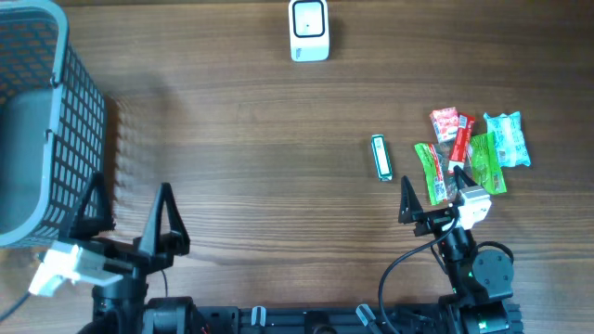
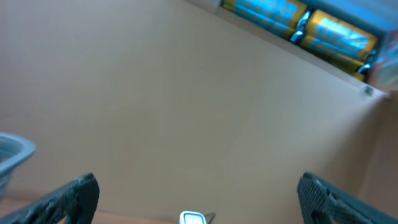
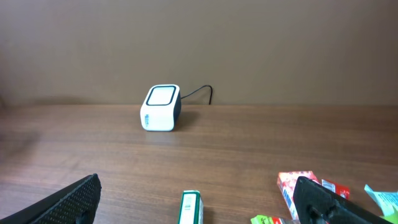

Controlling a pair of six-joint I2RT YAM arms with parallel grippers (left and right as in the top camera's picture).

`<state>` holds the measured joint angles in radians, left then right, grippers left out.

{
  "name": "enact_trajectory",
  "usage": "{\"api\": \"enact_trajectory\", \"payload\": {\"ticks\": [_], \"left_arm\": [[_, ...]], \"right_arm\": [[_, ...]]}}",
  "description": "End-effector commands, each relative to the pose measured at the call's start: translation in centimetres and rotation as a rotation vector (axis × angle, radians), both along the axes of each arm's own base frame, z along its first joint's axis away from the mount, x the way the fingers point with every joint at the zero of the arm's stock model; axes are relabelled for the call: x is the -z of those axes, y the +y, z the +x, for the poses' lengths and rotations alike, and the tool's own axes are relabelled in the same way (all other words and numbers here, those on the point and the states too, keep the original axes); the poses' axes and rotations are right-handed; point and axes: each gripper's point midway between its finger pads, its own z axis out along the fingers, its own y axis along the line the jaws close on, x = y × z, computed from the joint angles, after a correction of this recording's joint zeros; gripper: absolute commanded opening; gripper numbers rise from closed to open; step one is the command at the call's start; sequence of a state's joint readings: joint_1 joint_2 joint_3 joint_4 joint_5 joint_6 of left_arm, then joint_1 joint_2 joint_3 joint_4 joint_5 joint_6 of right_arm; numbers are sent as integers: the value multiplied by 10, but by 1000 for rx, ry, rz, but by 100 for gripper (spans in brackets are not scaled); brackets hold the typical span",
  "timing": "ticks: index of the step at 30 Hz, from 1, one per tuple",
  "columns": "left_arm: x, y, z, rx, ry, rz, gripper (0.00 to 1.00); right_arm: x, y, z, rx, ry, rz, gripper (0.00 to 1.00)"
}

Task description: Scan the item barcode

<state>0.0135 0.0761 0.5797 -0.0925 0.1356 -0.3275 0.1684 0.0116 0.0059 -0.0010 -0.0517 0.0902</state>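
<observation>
The white barcode scanner (image 1: 308,31) stands at the table's far edge, also seen in the right wrist view as the scanner (image 3: 161,107) and at the bottom of the left wrist view as the scanner (image 2: 193,218). A small green-and-white box (image 1: 381,157) lies apart from a pile of packets (image 1: 469,148) at the right. My right gripper (image 1: 434,197) is open just in front of that pile, nothing between its fingers; in its own view the box (image 3: 190,208) lies ahead of the gripper (image 3: 199,183). My left gripper (image 1: 130,209) is open and empty at the front left, tilted up towards the wall.
A grey mesh basket (image 1: 46,121) fills the left edge, its rim (image 2: 12,152) close to my left gripper (image 2: 196,183). In the pile are a red packet (image 3: 298,186), green packets (image 1: 483,162) and a blue packet (image 1: 508,139). The scanner's cable runs off behind it.
</observation>
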Motion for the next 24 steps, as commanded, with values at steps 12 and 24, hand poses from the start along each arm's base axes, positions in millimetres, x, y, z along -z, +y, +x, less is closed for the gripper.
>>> {"api": "enact_trajectory", "payload": {"ticks": [12,24], "left_arm": [[132,-4,60,28,107,16,100],[231,6,79,-22,426,-1,100]], "right_arm": [[-2,0,0,-5,-5,19,100],[-2,0,0,-4,-5,18,100]]}}
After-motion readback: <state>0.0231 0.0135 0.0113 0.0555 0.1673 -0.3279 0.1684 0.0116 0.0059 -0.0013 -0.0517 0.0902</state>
